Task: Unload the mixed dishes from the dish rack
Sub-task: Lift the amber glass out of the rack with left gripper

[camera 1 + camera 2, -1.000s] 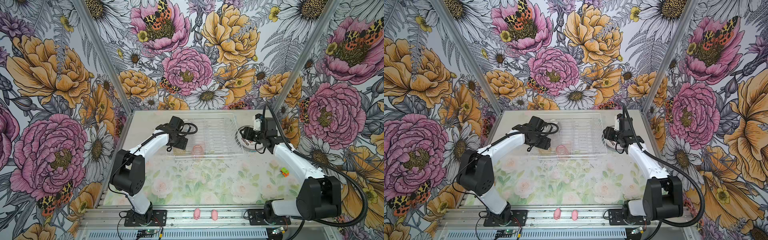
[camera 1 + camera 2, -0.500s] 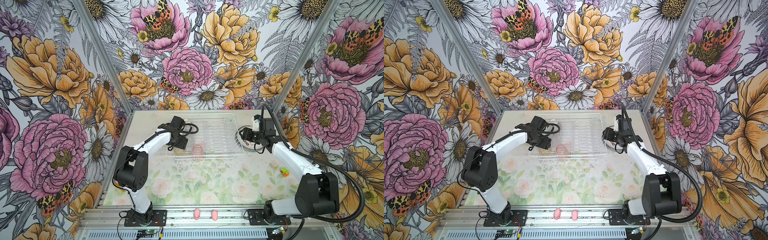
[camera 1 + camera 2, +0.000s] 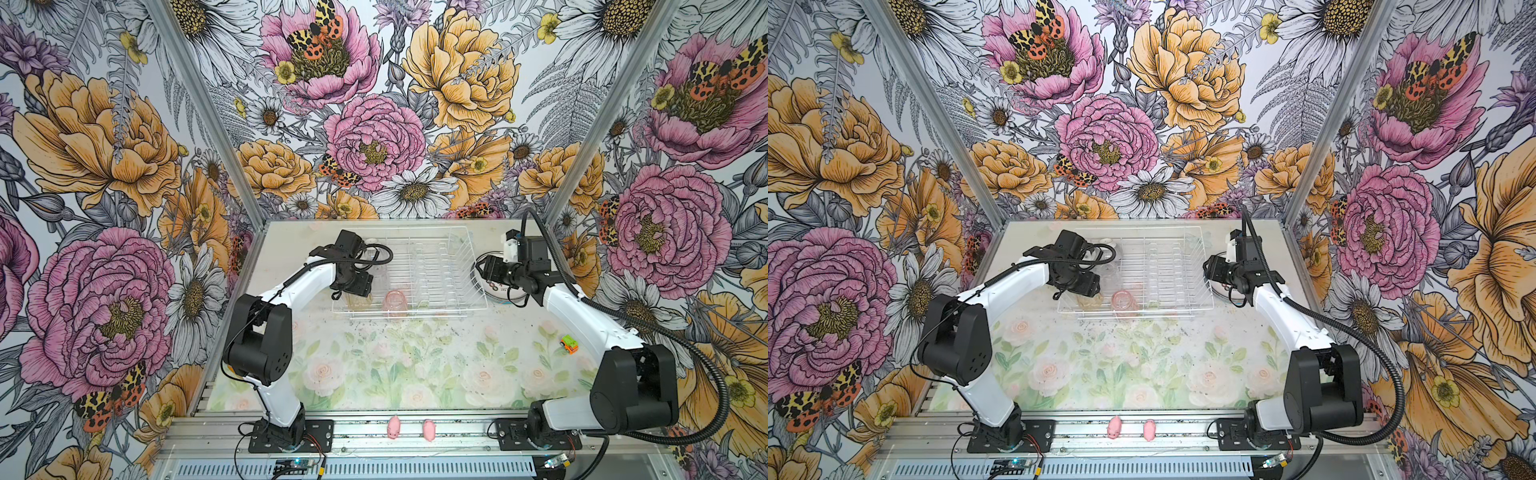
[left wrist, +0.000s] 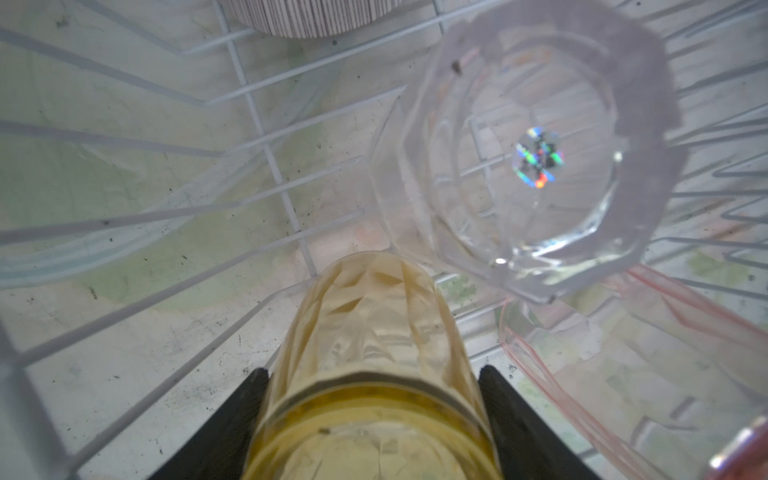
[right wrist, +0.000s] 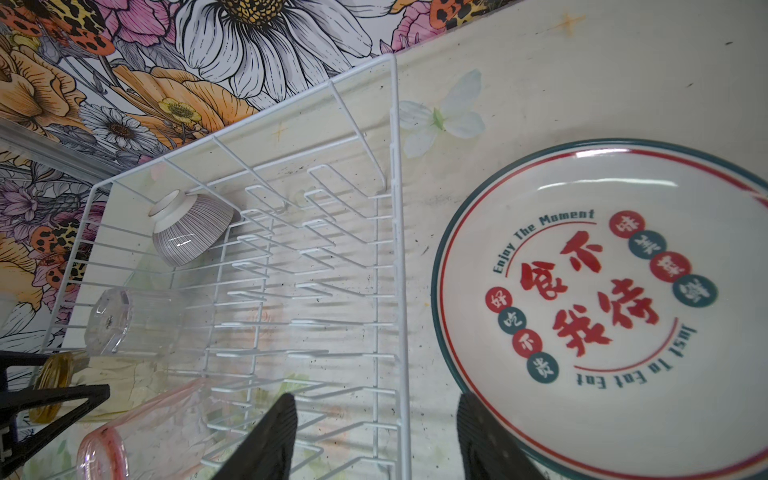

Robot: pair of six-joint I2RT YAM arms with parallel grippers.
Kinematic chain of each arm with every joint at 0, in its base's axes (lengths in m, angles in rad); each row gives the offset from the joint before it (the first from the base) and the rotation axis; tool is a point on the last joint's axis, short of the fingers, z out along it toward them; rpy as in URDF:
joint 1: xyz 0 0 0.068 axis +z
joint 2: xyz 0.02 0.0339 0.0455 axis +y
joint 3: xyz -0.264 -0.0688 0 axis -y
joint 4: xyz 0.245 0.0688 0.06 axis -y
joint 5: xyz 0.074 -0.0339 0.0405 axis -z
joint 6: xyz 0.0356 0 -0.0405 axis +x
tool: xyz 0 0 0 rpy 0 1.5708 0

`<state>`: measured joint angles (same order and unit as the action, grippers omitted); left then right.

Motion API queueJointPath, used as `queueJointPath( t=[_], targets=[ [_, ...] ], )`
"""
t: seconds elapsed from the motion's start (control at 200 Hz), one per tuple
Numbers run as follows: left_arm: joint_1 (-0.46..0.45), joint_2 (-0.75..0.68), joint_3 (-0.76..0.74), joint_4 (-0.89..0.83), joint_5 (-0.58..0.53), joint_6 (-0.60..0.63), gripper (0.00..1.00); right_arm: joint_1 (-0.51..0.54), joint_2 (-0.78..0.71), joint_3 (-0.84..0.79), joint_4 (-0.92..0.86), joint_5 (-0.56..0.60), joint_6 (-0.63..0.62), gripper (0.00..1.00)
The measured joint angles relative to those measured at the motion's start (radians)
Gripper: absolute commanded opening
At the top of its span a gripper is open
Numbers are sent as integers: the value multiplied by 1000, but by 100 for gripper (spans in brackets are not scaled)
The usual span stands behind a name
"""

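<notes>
Fingers clasp faceted amber tumbler standing upside down.

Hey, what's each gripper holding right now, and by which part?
Left gripper: amber tumbler, jaws across its sides near the base. Right gripper: nothing, jaws open.

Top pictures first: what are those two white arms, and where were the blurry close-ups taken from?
The left arm and right arm are robots seen from overhead, each ending in a pincer. The close-ups come from cameras on their wrists. On the table stands a wire dish rack holding a striped bowl, a clear tumbler, a pink tumbler and an amber tumbler. The left pincer clasps the amber tumbler; the right pincer hovers open and empty near a printed plate lying outside the rack.
</notes>
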<state>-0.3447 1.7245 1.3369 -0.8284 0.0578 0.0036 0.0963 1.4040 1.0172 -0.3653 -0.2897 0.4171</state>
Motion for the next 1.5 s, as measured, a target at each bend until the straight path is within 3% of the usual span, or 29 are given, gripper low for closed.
queueJointPath(
  t=[0.245,0.721,0.811,0.961,1.116,1.501],
  targets=[
    [51,-114,-8,-5,107,0,49,21,0,0,7,-114,-20,62],
    [134,-292,-74,113,425,-58,48,96,-13,-31,164,-500,-13,50],
    [134,-299,-92,184,504,-93,48,128,-13,-45,240,-565,17,47],
    [134,-303,-140,319,618,-175,48,164,-11,-122,506,-664,167,45],
    [134,-303,-182,478,716,-272,48,193,19,-134,679,-703,268,45],
    [97,-266,-204,796,849,-459,47,267,105,-127,895,-729,380,45]
  ],
)
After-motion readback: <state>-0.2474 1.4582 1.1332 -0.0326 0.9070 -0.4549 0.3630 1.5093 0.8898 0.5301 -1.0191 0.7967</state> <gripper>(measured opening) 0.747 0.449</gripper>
